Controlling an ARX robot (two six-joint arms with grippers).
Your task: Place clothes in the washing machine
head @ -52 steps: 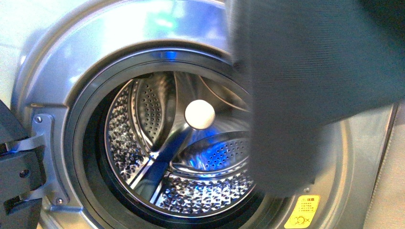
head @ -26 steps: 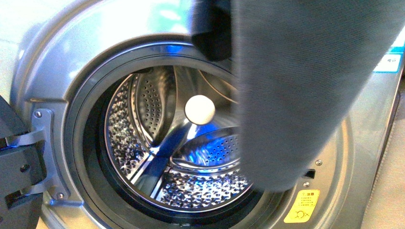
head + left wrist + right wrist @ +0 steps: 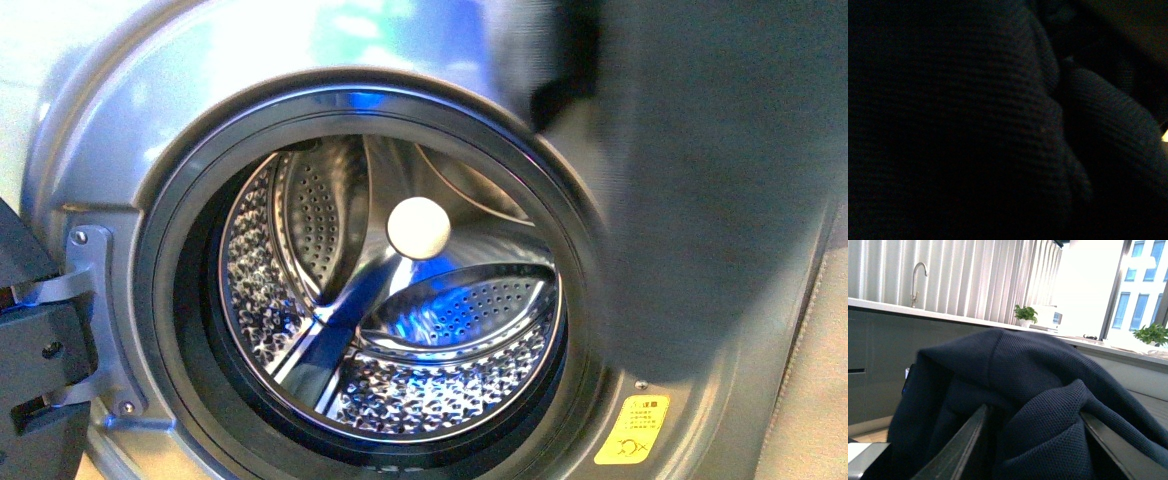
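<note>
The washing machine stands with its round mouth wide open, ringed by a dark rubber gasket. Inside, the perforated steel drum shines blue and silver, with a white round disc at the middle of its far wall. No fabric lies in the drum. A metal hinge sits on the left of the mouth, and a dark piece of the door shows at the lower left. A yellow warning sticker is on the front panel at the lower right.

The clothes hang in the air at the upper right, near the camera and blurred. They cover the right side of the machine's front and overlap the upper right rim of the mouth, outside the drum.

In the right wrist view the right gripper is closed on a thick bunch of the navy knit, which fills the gap between its two grey fingers and drapes over them. Far behind it run a pale counter with a curved tap and a small potted plant, with bright windows to one side.

The left wrist view is dark. The left gripper shows in no view.
</note>
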